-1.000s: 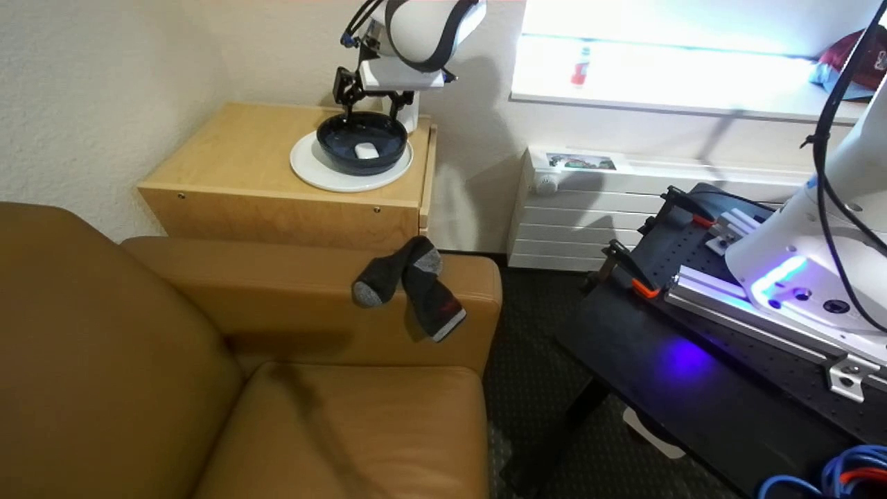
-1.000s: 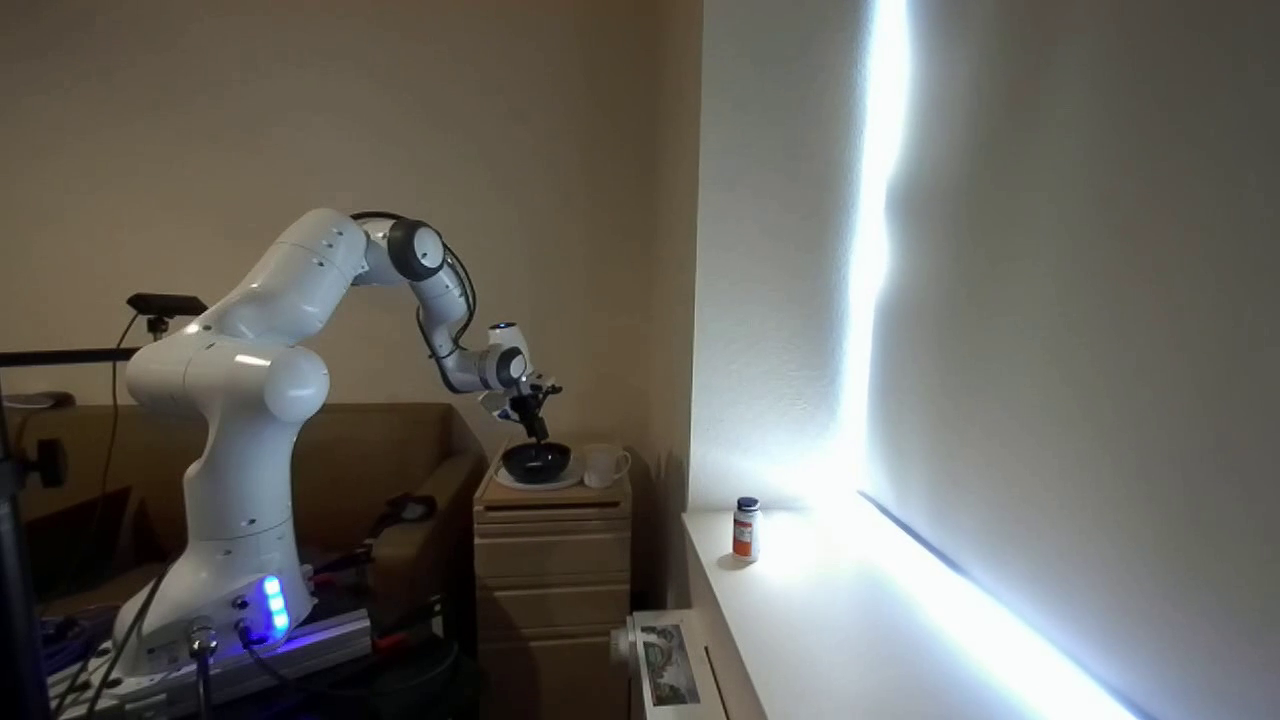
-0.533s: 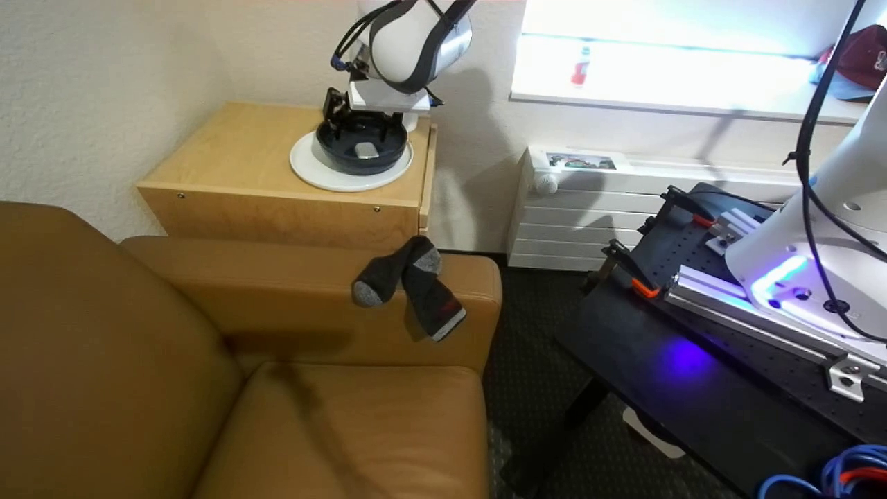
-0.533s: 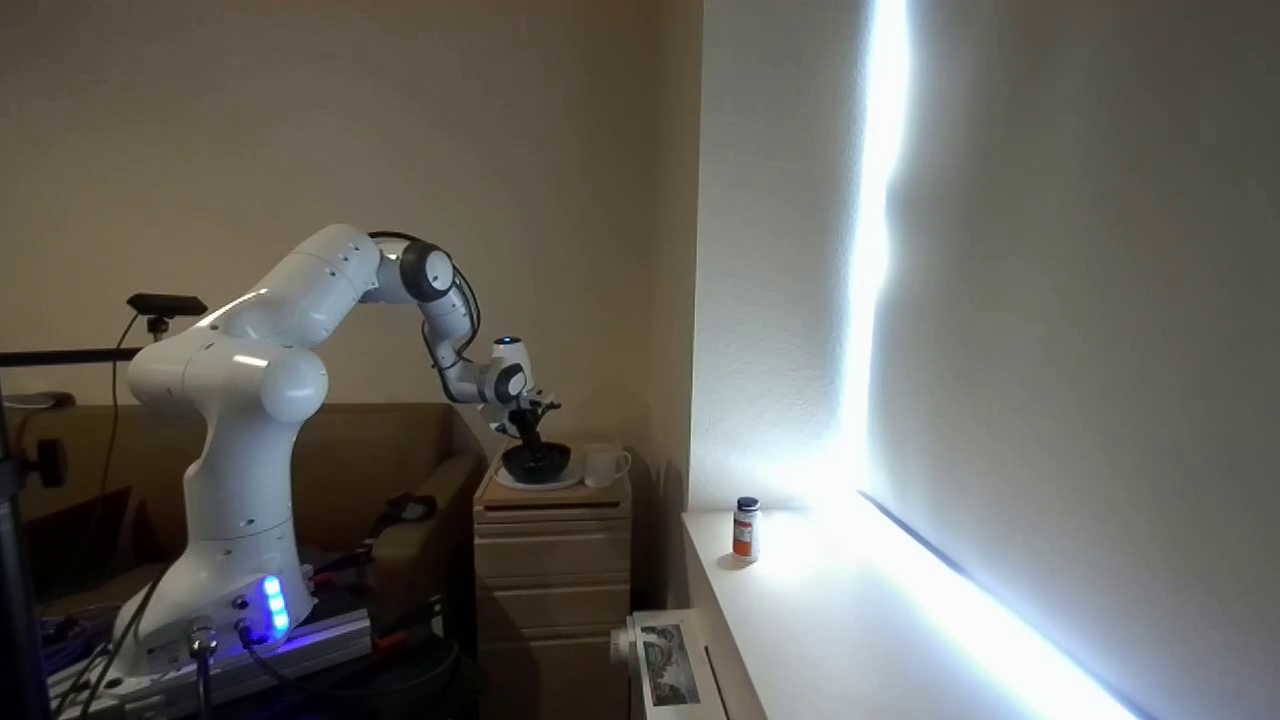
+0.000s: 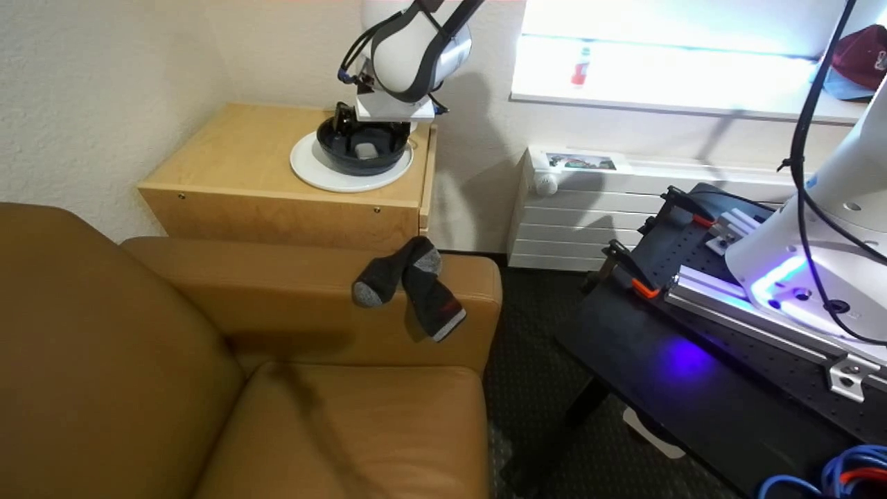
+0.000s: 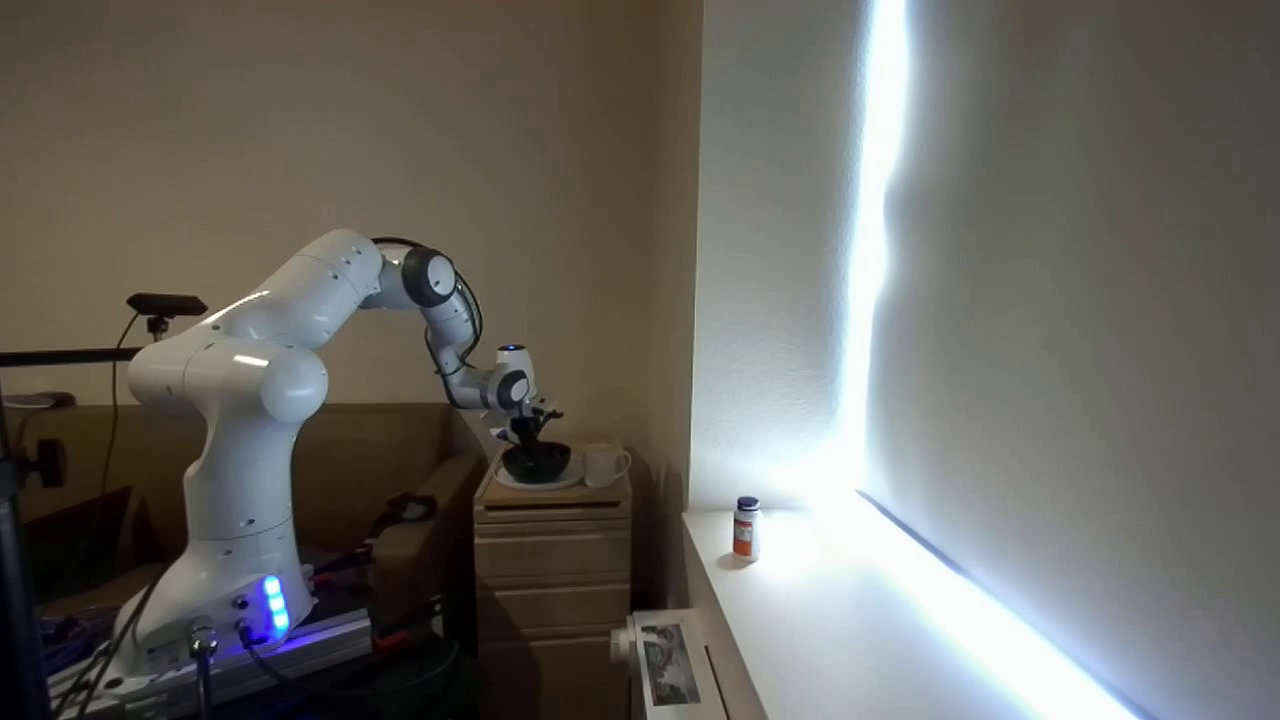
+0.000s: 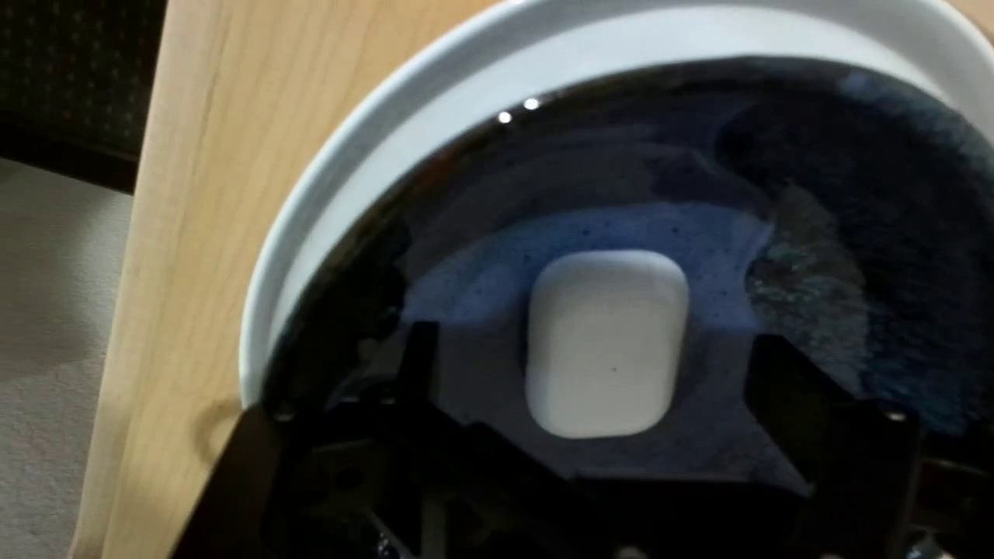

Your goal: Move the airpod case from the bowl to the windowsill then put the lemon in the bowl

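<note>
The airpod case (image 7: 609, 341), a small white rounded block, lies in the dark blue-black bowl (image 5: 364, 166), which stands on a white plate. My gripper (image 7: 596, 334) reaches down into the bowl with its jaws wide apart. In the wrist view one dark finger stands on each side of the case, and a gap shows between the case and both fingers. The windowsill (image 6: 800, 620) is the long white ledge under the bright window, also visible in an exterior view as the windowsill (image 5: 651, 93). The lemon is out of view.
Under the bowl, the white plate (image 5: 312, 166) rests on a wooden cabinet (image 5: 235, 152). A white mug (image 6: 602, 466) stands close beside the plate. On the windowsill are a small bottle (image 6: 746, 530) and a dark red cap (image 5: 859, 59). Dark socks (image 5: 409, 284) drape over the sofa arm.
My gripper has come down from above the rim into the bowl. The case and bowl have stayed in place; the jaws remain wide.
</note>
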